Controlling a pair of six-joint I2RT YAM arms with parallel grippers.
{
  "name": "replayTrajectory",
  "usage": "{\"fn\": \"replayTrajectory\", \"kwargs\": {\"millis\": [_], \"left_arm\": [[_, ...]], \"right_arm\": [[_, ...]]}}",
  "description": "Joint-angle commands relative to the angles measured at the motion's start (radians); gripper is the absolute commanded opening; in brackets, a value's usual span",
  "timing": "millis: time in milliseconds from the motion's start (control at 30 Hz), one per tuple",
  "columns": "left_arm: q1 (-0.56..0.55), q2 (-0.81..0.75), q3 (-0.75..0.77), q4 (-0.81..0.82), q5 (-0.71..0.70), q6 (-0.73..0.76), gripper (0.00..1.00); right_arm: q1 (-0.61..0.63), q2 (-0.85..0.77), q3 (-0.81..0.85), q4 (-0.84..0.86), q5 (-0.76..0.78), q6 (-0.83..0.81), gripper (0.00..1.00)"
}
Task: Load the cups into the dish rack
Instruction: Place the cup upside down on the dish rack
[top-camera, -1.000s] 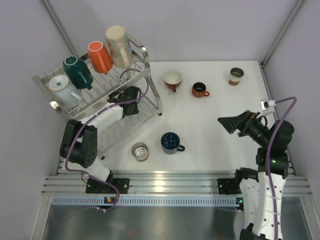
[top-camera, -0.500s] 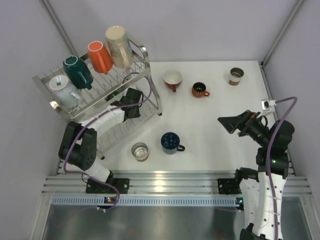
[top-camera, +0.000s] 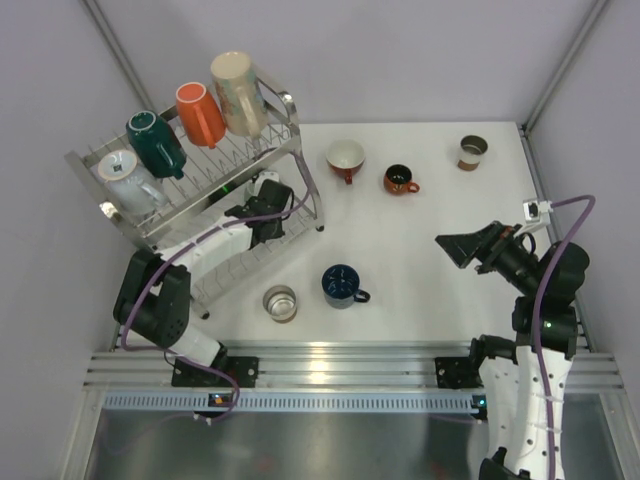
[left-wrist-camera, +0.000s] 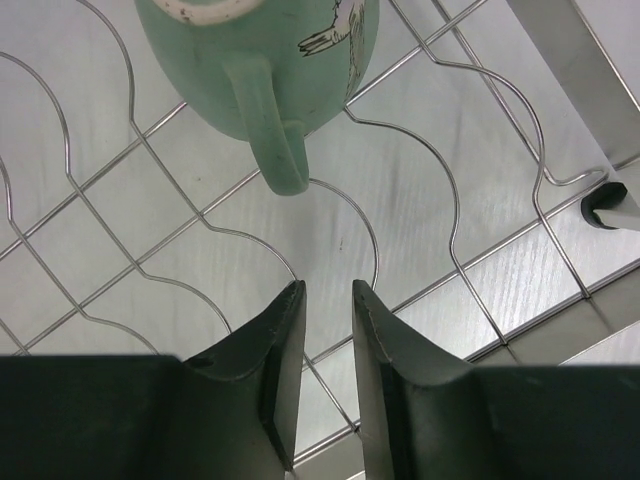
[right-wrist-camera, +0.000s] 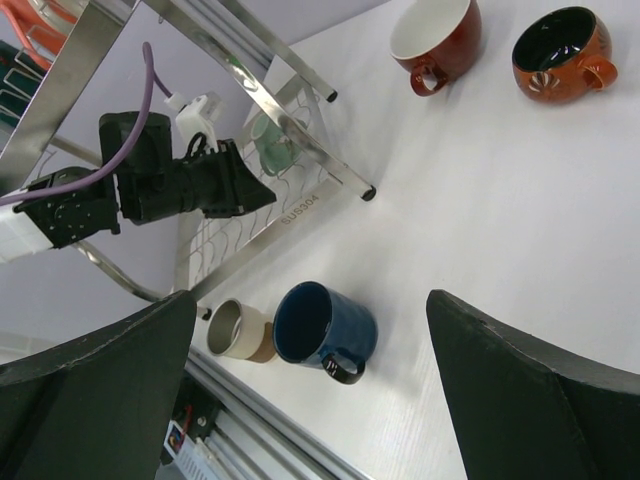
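The dish rack (top-camera: 215, 150) is set at the far left of the table (top-camera: 420, 210). Four cups are tipped over on its top shelf. A white cup (top-camera: 128, 178) is at the left end. Next come a dark teal cup (top-camera: 155, 143) and an orange cup (top-camera: 200, 113). A tall beige cup (top-camera: 237, 92) is at the right end.

The left gripper (left-wrist-camera: 328, 290) is reached in under that top shelf, over the wires of the bottom shelf. Its two fingers are held close together with a thin gap between them, and nothing is pinched in the gap. A mint mug (left-wrist-camera: 265, 60) is laid on the bottom wires just past the fingertips, with its handle turned toward them. The mug is not touched.

The right gripper (top-camera: 452, 248) is held up over the right side of the table, well apart from every cup. Its fingers are spread wide and nothing is held.

Five cups are seen on the table. A red cup (top-camera: 345, 158) with a white inside and a small brown mug (top-camera: 400, 180) are stood side by side, just right of the rack. A brown-and-white cup (top-camera: 473, 151) is stood in the far right corner. A navy mug (top-camera: 341, 286) is stood near the middle. A tan cup (top-camera: 280, 302) is stood just to its left, by the rack's near end.
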Motion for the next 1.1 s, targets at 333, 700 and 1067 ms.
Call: {"fn": "replayTrajectory", "kwargs": {"millis": [333, 700, 1067], "left_arm": [[-0.097, -0.004, 0.01, -0.044, -0.175, 0.07, 0.0], [-0.199, 0.075, 0.046, -0.048, -0.366, 0.203, 0.0], [-0.199, 0.102, 0.097, 0.022, -0.389, 0.344, 0.0]], "right_arm": [[0.019, -0.023, 0.036, 0.006, 0.008, -0.023, 0.99], [0.022, -0.026, 0.035, -0.001, 0.018, -0.032, 0.99], [0.026, -0.02, 0.042, -0.021, 0.035, -0.055, 0.99]]}}
